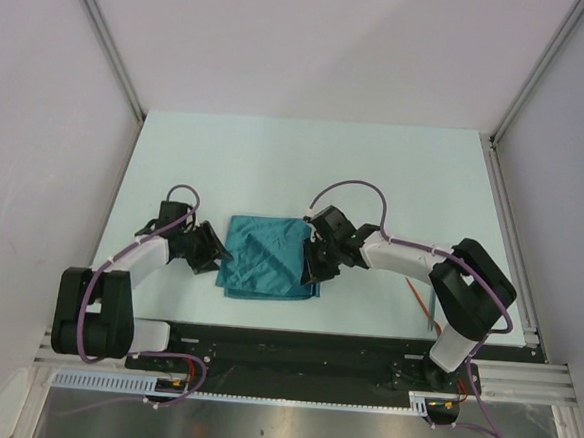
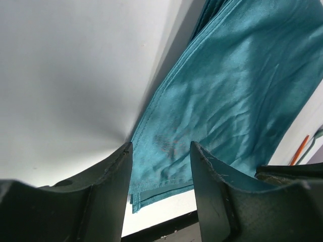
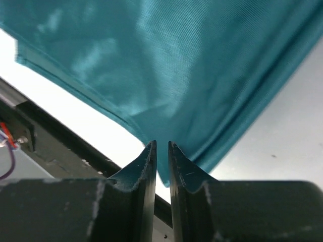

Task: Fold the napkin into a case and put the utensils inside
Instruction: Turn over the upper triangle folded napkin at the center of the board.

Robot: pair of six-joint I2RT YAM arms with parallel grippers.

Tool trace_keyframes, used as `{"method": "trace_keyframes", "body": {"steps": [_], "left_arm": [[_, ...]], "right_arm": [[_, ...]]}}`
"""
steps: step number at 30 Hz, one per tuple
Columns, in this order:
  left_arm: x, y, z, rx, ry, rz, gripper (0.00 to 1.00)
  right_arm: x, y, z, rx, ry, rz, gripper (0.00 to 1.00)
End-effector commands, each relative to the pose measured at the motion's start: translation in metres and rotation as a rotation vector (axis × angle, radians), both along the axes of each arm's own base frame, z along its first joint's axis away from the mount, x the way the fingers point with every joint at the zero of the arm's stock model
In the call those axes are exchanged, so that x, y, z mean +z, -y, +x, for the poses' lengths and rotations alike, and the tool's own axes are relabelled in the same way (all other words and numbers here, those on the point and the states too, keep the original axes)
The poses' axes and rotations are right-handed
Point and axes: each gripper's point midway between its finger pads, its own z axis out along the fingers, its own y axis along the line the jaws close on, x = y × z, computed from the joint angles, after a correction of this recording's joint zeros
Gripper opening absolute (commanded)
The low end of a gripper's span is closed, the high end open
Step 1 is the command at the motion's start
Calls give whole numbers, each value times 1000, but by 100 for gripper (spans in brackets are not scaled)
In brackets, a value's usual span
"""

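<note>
On pale bench (image 1: 276,168), centre frame: holding right gripper (image 3: 161,144) nearly shut over teal napkin (image 1: 264,262); holding left gripper (image 2: 161,145) apart over its left edge.

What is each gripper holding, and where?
The right gripper holds nothing; it is over the napkin at a corner on its right side. The left gripper is open astride the left edge, holding nothing.

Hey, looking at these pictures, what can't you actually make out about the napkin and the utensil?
Top view: the utensil is only a thin orange sliver beside the right arm, too small to tell its kind.
Top view: the napkin has its side edges hidden under the left gripper and right gripper; its layers are too small to count.
Wrist views: the picture edges cut the napkin off.
</note>
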Motion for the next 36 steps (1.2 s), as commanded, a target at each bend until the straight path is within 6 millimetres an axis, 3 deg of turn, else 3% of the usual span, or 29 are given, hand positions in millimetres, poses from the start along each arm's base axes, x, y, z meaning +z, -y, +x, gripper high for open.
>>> {"method": "trace_keyframes", "body": {"steps": [1,5,7,16,20,31,36], "left_arm": [[9,-4,3,-18,69,29,55],[20,-3,2,-22,117,31,56],[25,-3,2,-13,131,24,56],[32,4,1,-37,146,-18,55],[32,4,0,-39,146,-16,55],[32,6,0,-43,146,-24,54],[34,6,1,-39,151,-27,54]], "right_arm": [[4,13,0,-40,21,-25,19],[14,20,-1,-75,23,-15,20],[25,20,0,-110,29,7,28],[18,11,-11,-123,-32,53,33],[11,15,-13,-142,-44,22,26],[5,29,-18,-176,-44,-21,32],[0,24,-21,-163,-60,-12,34]]}}
